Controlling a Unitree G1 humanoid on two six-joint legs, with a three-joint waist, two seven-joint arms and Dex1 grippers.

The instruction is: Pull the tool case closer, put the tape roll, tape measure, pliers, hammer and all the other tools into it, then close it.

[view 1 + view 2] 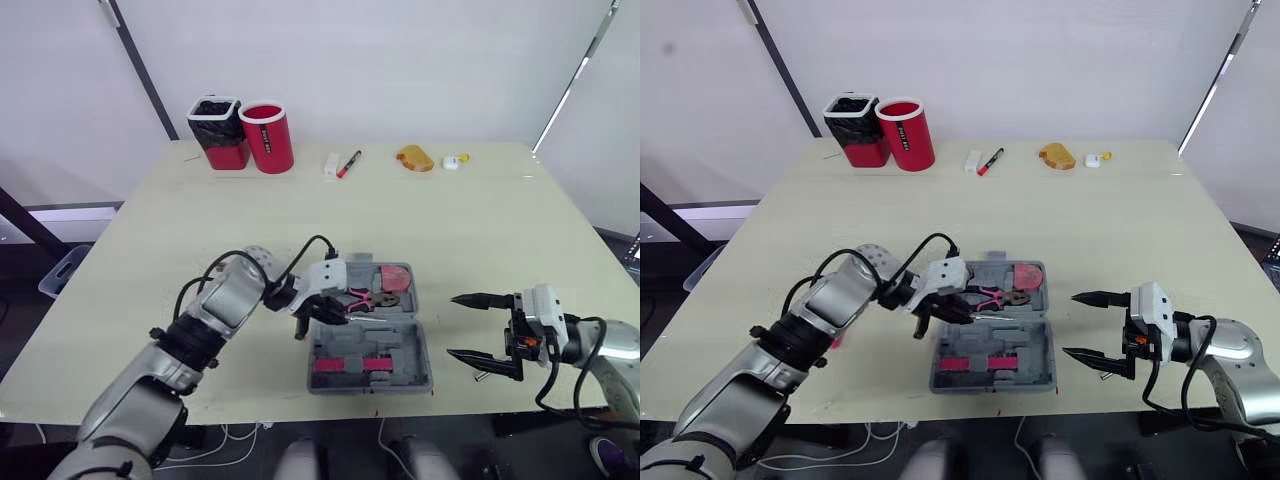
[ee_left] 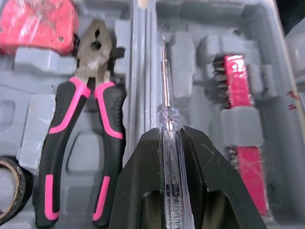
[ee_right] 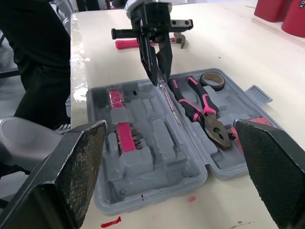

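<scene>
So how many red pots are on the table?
2. Both stand far left on the table: the black-lined red pot, and the plain red pot beside it on its right.

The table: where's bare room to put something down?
The broad middle of the table is free, between the red containers and marker at the far edge and the tool case. Crowded around the case: left gripper holding a screwdriver over it, open right gripper beside it.

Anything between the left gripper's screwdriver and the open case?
Nothing visible. The clear-handled screwdriver, held by the left gripper, hangs over bare moulding of the grey plastic tool case; the pink-handled pliers lie beside it, apart.
</scene>
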